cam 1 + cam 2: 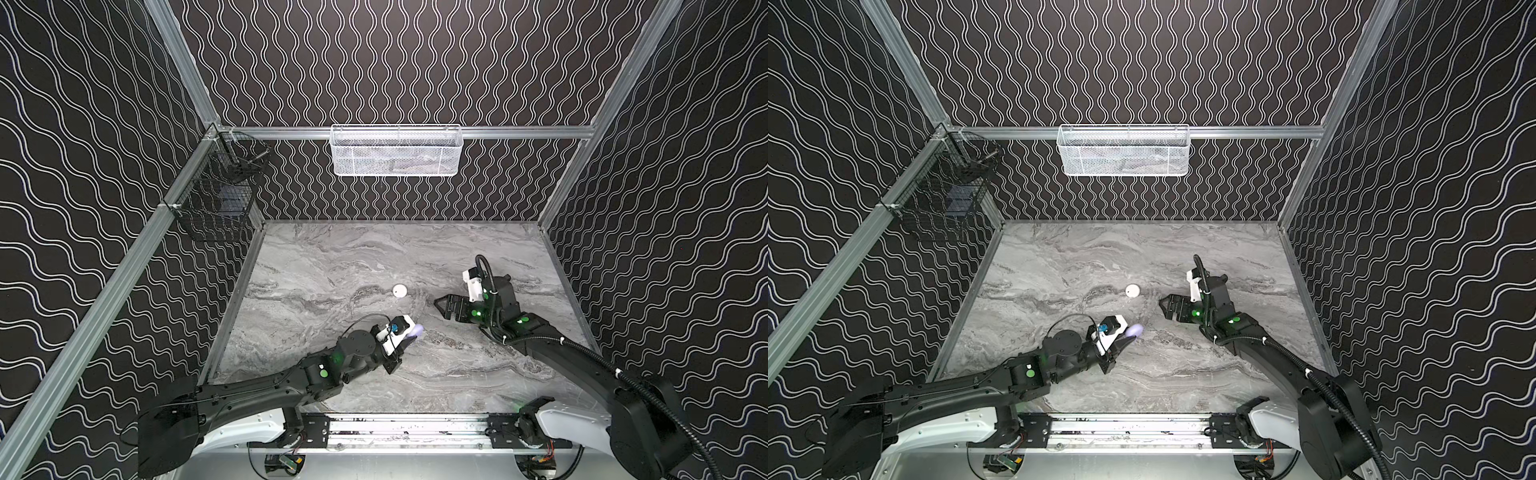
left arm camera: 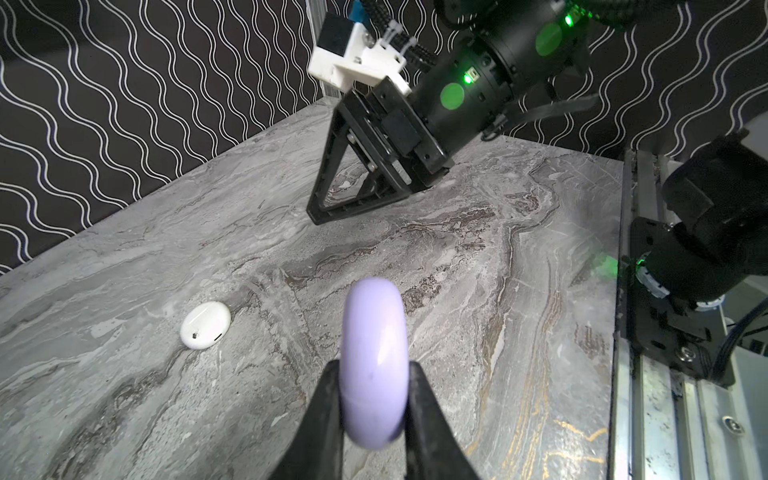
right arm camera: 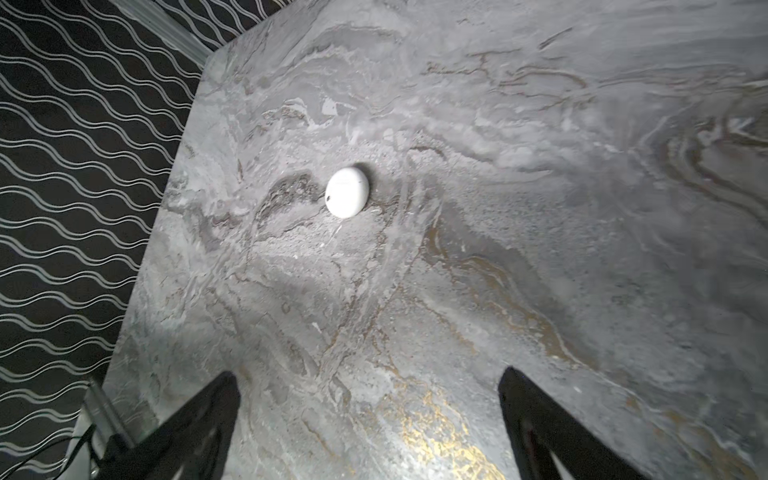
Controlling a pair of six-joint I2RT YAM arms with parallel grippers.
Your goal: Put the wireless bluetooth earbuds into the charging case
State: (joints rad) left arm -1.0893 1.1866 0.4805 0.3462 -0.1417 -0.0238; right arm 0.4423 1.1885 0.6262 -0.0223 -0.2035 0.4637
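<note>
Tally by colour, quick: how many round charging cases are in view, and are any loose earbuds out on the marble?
lavender case: 1, clamped on edge in the left gripper
white case: 1, lying on the table
loose earbuds: 0 in view
Total: 2 cases

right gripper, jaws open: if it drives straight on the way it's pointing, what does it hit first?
Probably the marble tabletop: the right gripper slopes down with its tips low over it. The white case lies roughly ahead, slightly off line and farther on; depth is unclear.
</note>
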